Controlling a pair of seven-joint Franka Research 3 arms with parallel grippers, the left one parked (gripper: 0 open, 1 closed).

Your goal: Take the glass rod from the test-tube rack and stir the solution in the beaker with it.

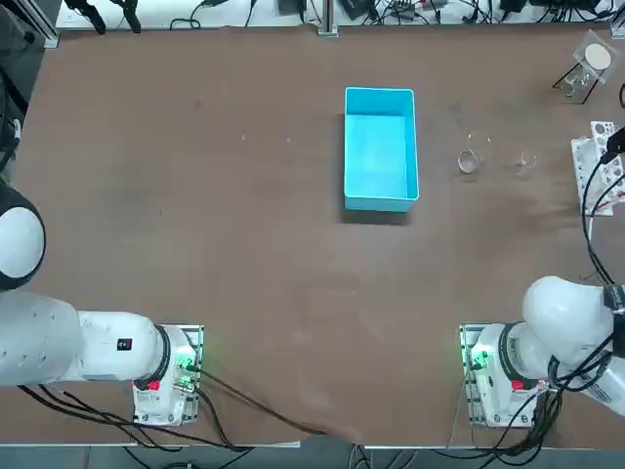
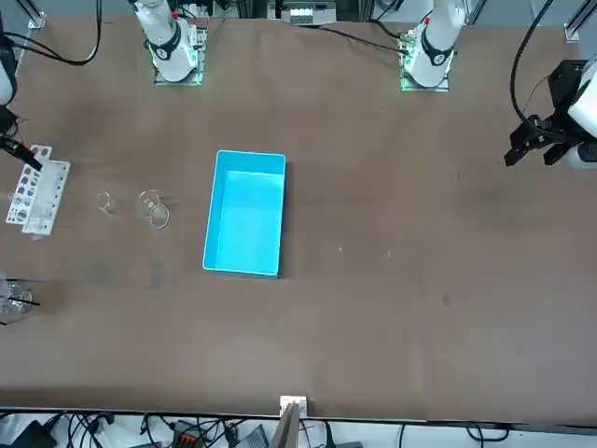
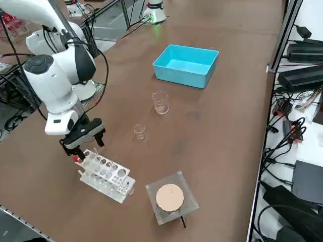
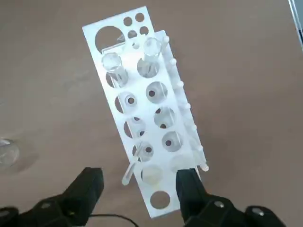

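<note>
- Glass rod (image 4: 129, 174), right wrist view: it leans out of a hole in the test-tube rack (image 4: 160, 184), its rounded end sticking up between the spread fingers of the right gripper (image 4: 140, 182). The jaws stand wide, one to either side, pinching nothing. Two clear tubes (image 4: 116, 69) (image 4: 151, 51) stand in other holes, well apart from the fingers.
- Right side view: the open gripper hangs at the rack's end nearer the desk's robot-side edge. The beaker (image 3: 161, 102) stands upright between the rack and the blue tray (image 3: 185, 66), with the smaller glass vessel (image 3: 139, 132) nearer the rack. A pale disc (image 3: 170, 197) tops a clear square cover, nearer the desk's far edge than the rack.
- Top view: the rack lies toward the desk's right edge; the beaker is nearer the far edge than the robot's edge. Whether it holds solution, I cannot tell.
- Front view: the gripper is over the rack's robot-side end; the rod cannot be made out here.
</note>
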